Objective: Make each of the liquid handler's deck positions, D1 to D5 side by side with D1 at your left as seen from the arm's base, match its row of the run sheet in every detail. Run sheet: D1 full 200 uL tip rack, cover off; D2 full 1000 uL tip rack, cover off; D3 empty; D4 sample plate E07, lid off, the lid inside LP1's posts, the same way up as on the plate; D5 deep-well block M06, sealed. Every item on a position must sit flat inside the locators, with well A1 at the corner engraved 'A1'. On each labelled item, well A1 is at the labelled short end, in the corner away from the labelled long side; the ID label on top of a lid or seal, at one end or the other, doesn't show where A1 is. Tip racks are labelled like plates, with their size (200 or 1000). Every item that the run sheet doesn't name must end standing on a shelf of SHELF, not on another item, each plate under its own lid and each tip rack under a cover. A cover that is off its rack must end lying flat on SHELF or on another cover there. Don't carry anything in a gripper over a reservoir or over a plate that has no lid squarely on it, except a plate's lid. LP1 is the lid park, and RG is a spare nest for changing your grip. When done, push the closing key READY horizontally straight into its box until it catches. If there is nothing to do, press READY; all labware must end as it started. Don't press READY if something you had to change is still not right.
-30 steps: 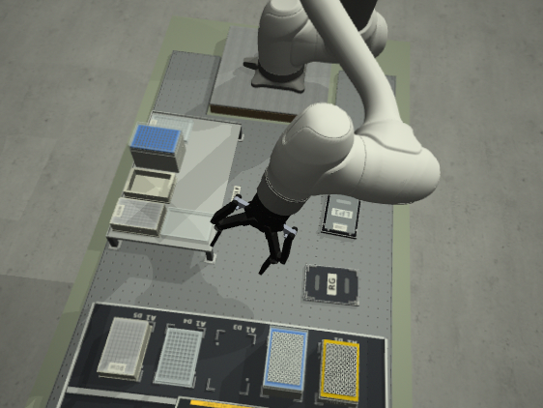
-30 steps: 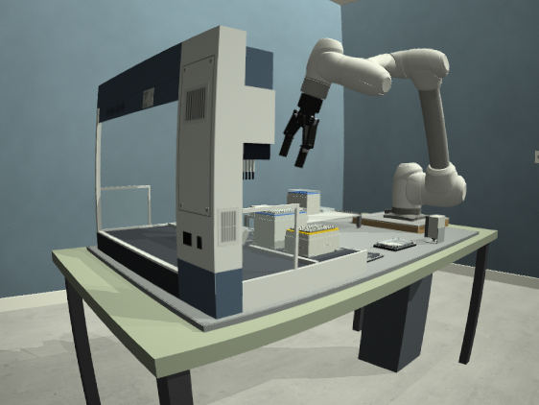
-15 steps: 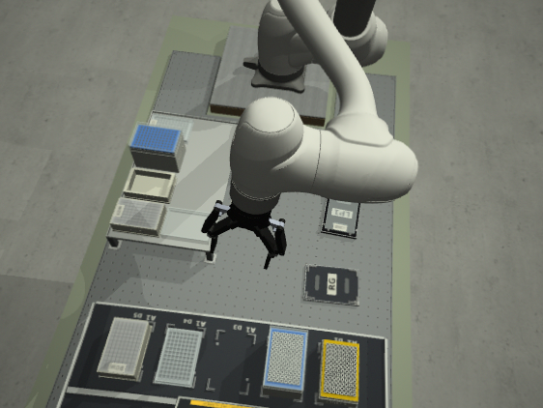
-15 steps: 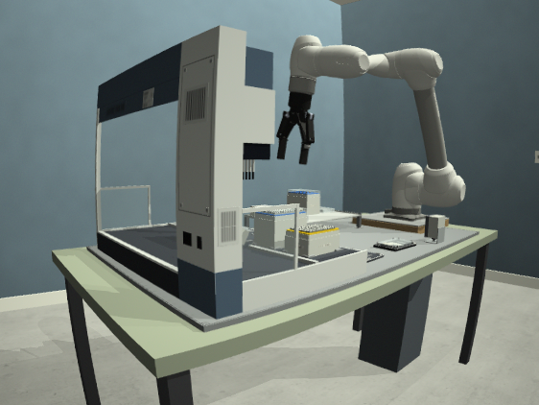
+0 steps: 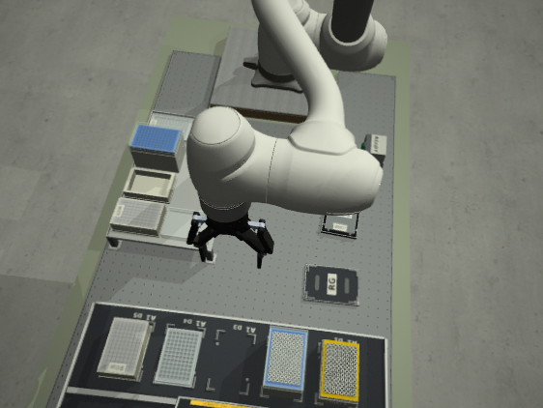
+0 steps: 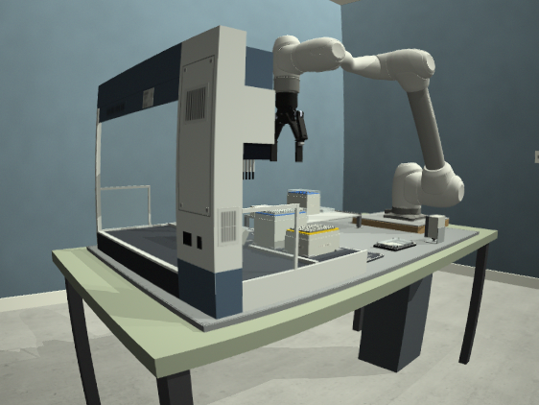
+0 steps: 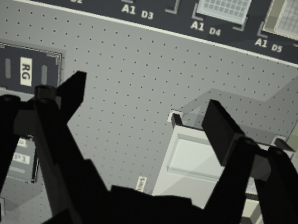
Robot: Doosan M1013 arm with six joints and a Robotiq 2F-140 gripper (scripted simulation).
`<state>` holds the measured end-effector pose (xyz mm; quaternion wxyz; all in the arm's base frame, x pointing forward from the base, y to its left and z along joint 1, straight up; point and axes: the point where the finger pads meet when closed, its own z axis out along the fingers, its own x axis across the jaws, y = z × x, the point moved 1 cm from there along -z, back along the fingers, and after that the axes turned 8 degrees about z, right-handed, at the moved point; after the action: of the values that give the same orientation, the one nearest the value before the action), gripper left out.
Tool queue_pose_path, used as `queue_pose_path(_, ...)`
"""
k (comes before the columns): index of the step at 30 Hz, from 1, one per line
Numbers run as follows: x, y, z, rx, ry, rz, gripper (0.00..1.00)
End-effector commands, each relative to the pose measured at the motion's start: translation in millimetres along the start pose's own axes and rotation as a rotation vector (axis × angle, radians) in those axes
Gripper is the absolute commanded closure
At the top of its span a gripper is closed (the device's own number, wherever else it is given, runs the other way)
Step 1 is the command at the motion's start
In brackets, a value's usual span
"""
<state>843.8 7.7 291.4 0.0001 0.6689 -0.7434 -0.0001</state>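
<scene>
My gripper point(image 5: 232, 248) is open and empty. It hangs high, pointing down, over the front corner of the shelf; it also shows in the side view point(image 6: 288, 144) and the wrist view point(image 7: 147, 112). On the deck, D5 holds a sealed deep-well block point(image 5: 123, 348). D4 holds an unlidded well plate point(image 5: 179, 357). D3 point(image 5: 236, 358) is bare. D2 holds an uncovered blue-rimmed tip rack point(image 5: 286, 358) and D1 an uncovered yellow-rimmed tip rack point(image 5: 339, 369). A lid lies in the LP1 park point(image 5: 339, 223).
The shelf carries a blue-topped covered rack point(image 5: 157, 142), an open beige box point(image 5: 149, 185), a lidded plate point(image 5: 136, 216) and a clear cover point(image 5: 176, 222), the last right below my fingers. The RG nest point(image 5: 331, 284) and the READY box point(image 5: 375, 145) stand to the right.
</scene>
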Motion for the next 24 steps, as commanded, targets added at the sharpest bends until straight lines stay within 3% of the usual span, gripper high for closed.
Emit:
queue_pose_path(1, 10, -9, -1.3, 0.001, -0.001, -0.001, 0.21)
queue_pose_path(24, 81, -72, -1.4, 0.001, -0.001, -0.001, 0.21)
